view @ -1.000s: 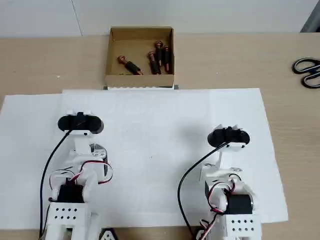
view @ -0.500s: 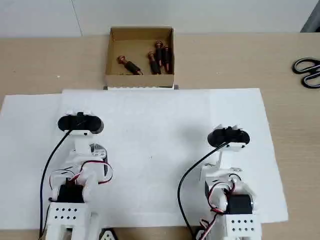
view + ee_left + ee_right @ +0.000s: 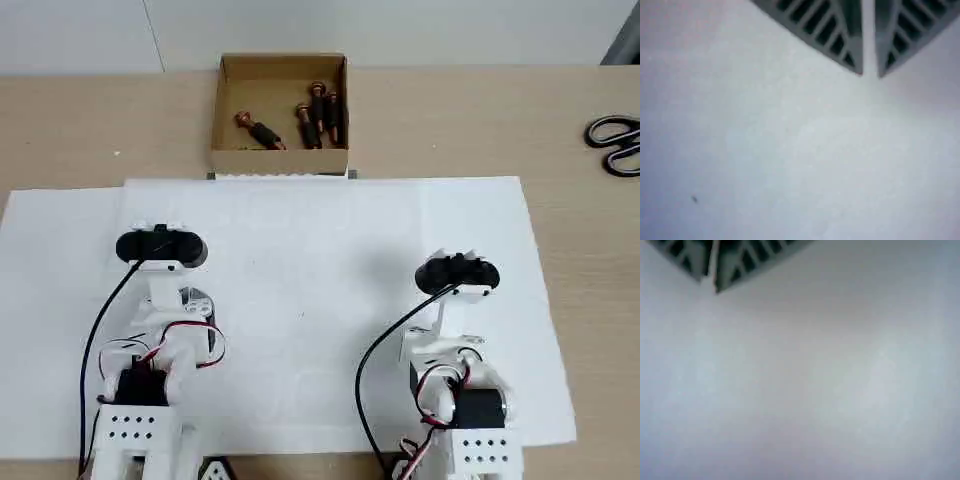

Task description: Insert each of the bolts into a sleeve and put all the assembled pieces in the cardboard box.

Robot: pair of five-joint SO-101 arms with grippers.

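Apparently wraps up here: bolted sleeves inside cardboard box, upper centre of frame. Nearly closed, holding nothing, over white paper: left gripper, right gripper. Next, likely nothing left to fetch.

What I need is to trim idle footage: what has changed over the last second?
Nothing visibly changed. Both arms stay folded over the white paper with their jaws nearly shut, and the assembled bolts still lie in the cardboard box.

Flat paper, then grey gripper fingers
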